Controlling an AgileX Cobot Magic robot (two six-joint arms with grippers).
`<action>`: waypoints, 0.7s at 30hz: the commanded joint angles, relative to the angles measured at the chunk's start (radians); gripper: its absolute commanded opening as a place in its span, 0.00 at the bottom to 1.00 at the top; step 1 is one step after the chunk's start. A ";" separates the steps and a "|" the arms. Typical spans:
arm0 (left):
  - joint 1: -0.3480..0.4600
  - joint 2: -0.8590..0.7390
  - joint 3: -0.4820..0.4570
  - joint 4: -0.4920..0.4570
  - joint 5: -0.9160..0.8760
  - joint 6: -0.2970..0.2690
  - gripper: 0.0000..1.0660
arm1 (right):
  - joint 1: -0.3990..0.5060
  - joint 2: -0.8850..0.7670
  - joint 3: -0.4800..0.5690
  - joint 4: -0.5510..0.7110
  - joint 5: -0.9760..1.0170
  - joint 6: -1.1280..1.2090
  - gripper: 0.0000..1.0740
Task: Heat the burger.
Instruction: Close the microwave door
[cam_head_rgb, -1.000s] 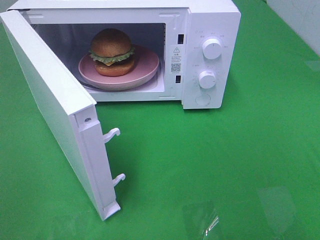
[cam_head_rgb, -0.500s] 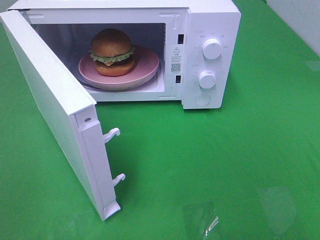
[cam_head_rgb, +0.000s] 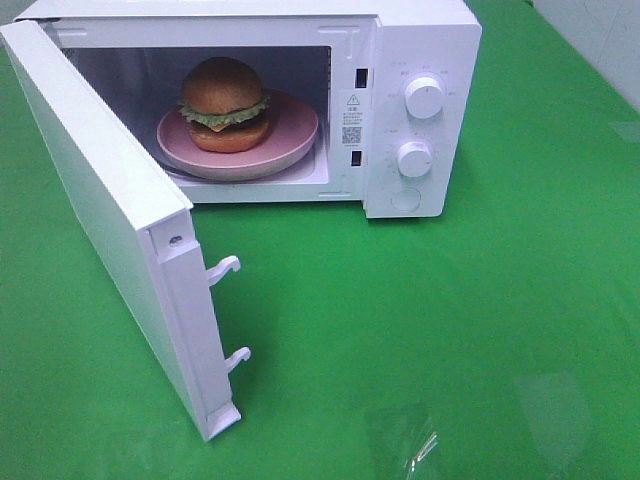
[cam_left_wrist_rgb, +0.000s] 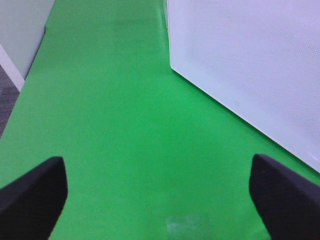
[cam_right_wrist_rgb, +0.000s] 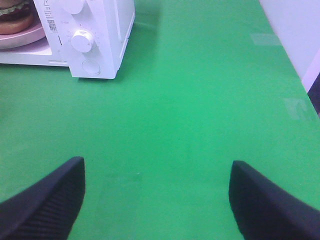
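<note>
The burger (cam_head_rgb: 224, 103) is set on a plate (cam_head_rgb: 290, 140) inside the microwave (cam_head_rgb: 420, 40), whose door (cam_head_rgb: 90, 190) is swung wide. The left end effector (cam_left_wrist_rgb: 159, 197) and right end effector (cam_right_wrist_rgb: 157, 200) are spread wide, empty, over the worktop (cam_head_rgb: 450, 320) near the microwave.

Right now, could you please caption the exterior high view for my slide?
Burger on a pink plate inside the white microwave, its door standing wide open.

**Setting: staged test bench, lab-type rm**

Bench top was covered edge to edge w/ plain green sheet (cam_head_rgb: 470, 320), clear tape patches (cam_head_rgb: 548, 400) stuck on it. Only appliance was a white microwave (cam_head_rgb: 425, 50) w/ the burger (cam_head_rgb: 223, 100) inside. Bare pale wall (cam_left_wrist_rgb: 22, 30) and grey office-type carpet (cam_left_wrist_rgb: 6, 97) ran beside the bench.
</note>
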 joint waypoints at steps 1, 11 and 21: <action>-0.004 -0.015 0.002 0.002 -0.014 0.000 0.85 | -0.003 -0.028 0.002 0.001 -0.009 -0.012 0.71; -0.004 -0.015 0.002 0.002 -0.014 0.000 0.85 | -0.003 -0.028 0.002 0.001 -0.009 -0.012 0.71; -0.004 -0.012 0.002 0.009 -0.014 -0.007 0.85 | -0.003 -0.028 0.002 0.001 -0.009 -0.012 0.71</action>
